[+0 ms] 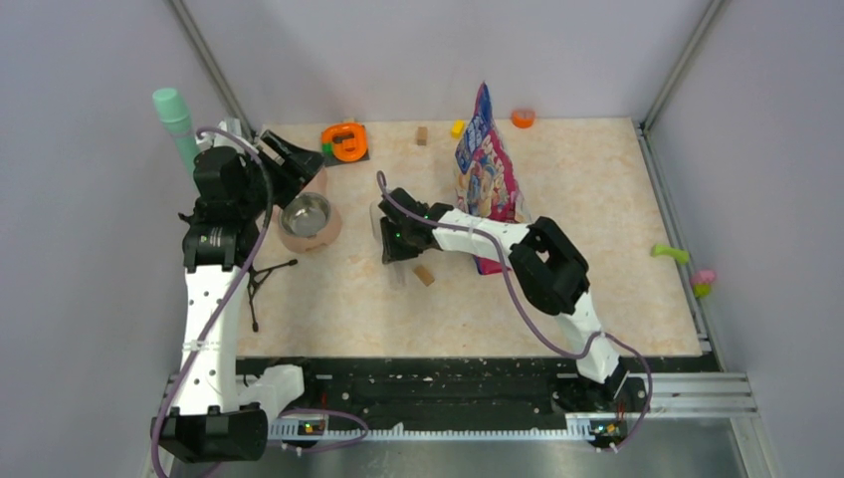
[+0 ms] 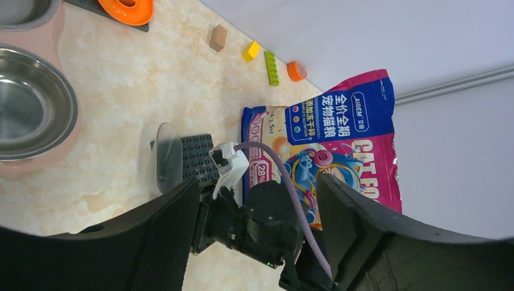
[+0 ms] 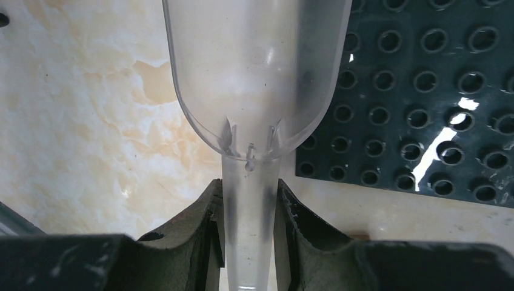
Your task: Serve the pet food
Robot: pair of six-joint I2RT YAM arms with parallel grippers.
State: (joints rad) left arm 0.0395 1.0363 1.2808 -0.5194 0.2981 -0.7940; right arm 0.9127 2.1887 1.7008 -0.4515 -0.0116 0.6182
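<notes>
My right gripper is clamped on the handle of the clear scoop — empty cup forward, ready to dig — while the cat food bag stands upper centre and my left gripper hangs spread wide by the steel bowl.

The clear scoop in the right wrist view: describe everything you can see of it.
The scoop is translucent, colourless plastic: a rounded open bowl narrowing to a slim straight handle, small ribs at the join. No kibble shows in it. The fingers of the right gripper clamp the handle from both sides. It sits above the marbled table, its bowl overlapping the dark studded plate's edge; whether it touches either cannot be told.
</notes>
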